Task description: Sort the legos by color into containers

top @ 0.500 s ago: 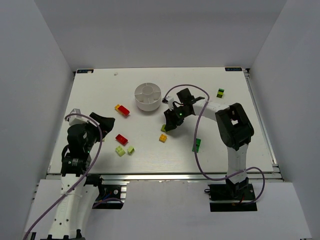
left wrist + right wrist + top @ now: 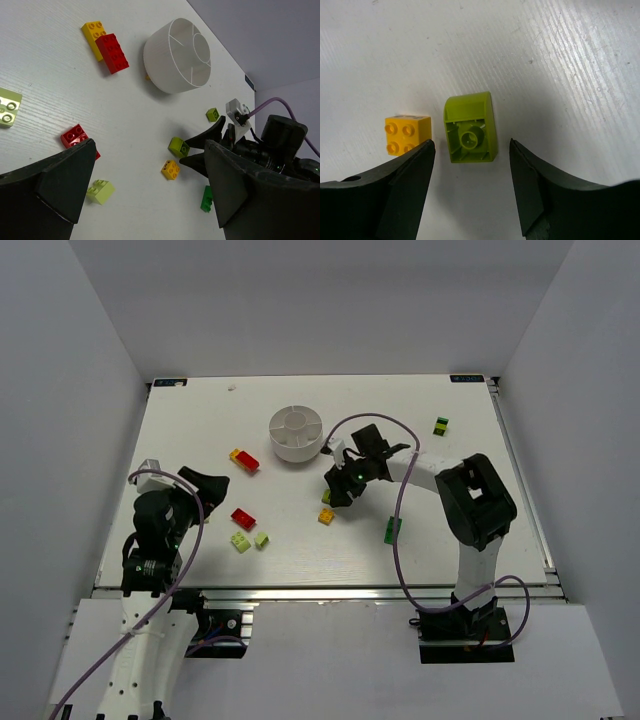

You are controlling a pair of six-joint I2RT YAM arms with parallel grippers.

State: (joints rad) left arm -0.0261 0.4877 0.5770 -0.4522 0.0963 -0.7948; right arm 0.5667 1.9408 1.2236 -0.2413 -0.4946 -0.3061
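Note:
The white dish [image 2: 297,433] with wedge compartments and a central cup stands at mid-table, also in the left wrist view [image 2: 177,55]. My right gripper [image 2: 471,146] is open low over the table, its fingertips on either side of an upturned lime lego [image 2: 469,135] without touching it. An orange-yellow lego [image 2: 406,134] lies just left of it. From above, the right gripper [image 2: 335,492] hangs over that lime lego [image 2: 326,497], with the orange-yellow one [image 2: 326,516] just in front. My left gripper [image 2: 208,484] stays open and empty at the left.
A yellow and red pair [image 2: 244,459] lies left of the dish. A red lego [image 2: 242,518] and two pale lime ones [image 2: 240,541] [image 2: 262,539] lie near the left arm. A dark green lego [image 2: 394,530] sits front right, and a green-and-lime piece [image 2: 441,426] far right.
My right gripper has turned slightly and opened wider over the lime lego. The left arm and the bricks have not moved.

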